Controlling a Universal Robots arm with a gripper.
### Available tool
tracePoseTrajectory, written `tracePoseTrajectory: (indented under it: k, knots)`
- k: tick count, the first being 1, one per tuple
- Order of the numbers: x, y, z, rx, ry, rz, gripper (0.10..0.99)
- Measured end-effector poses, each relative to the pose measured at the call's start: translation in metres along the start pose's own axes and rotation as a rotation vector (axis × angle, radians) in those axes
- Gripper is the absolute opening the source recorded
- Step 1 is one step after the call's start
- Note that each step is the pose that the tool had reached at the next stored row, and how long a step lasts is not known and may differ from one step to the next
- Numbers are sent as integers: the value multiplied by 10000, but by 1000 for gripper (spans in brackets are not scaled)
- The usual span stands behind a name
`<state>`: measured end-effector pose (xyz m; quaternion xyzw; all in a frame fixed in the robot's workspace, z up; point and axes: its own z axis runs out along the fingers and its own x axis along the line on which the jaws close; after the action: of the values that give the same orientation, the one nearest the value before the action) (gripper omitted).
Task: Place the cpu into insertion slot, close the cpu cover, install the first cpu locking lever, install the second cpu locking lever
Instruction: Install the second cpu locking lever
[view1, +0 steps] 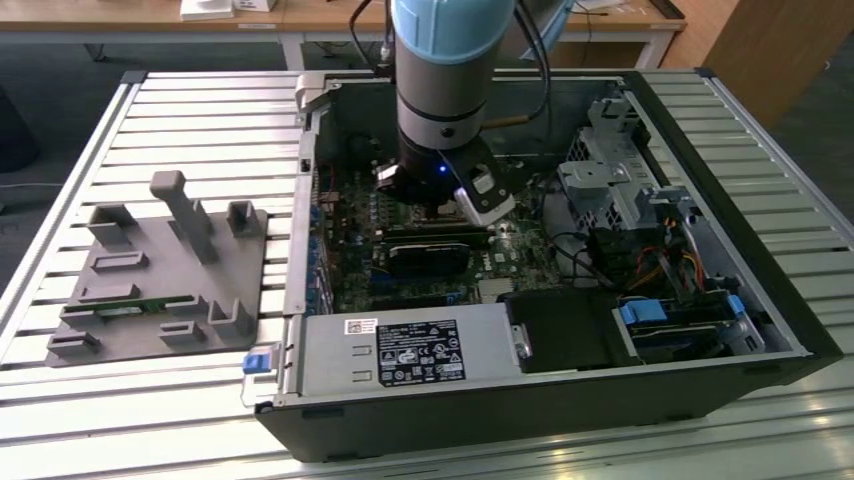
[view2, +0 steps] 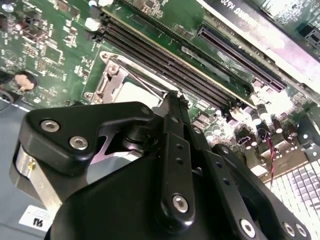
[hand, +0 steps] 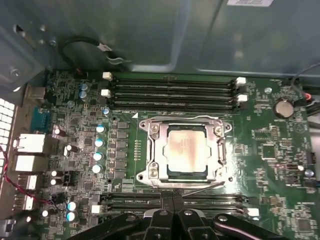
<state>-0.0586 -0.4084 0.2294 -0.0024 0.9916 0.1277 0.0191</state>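
The cpu (hand: 187, 150) lies flat in the insertion slot (hand: 187, 174), its dull silver top showing through the cut-out of the cpu cover (hand: 152, 150), which lies down over it. One thin locking lever (hand: 185, 118) runs along the cover's far edge. Another lever (hand: 206, 185) slants along the near edge, its end beside my fingertips. My gripper (hand: 172, 197) is shut, its tips together just short of the socket. In the second wrist view the gripper (view2: 172, 97) hovers close by the cpu (view2: 131, 94). In the exterior view the gripper (view1: 454, 215) reaches down into the open computer case.
Long black memory slots (hand: 172, 92) flank the socket on both sides. A long black card (view1: 427, 250) lies close by the gripper. The power supply (view1: 400, 355) and drive cage (view1: 614, 180) wall in the board. A grey fixture (view1: 160, 270) stands on the slatted table.
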Motion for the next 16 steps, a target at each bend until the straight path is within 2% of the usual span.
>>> tracePoseTrajectory:
  k: [6, 7, 10, 11, 16]
  knots:
    - [10, -26, 91, -16, 15, 5, 122]
    - [10, -31, 90, -84, 14, 7, 122]
    - [13, -54, 84, -378, 11, 18, 122]
    - [14, -66, 81, -423, 10, 20, 122]
    - [63, -122, 82, -474, 9, 22, 122]
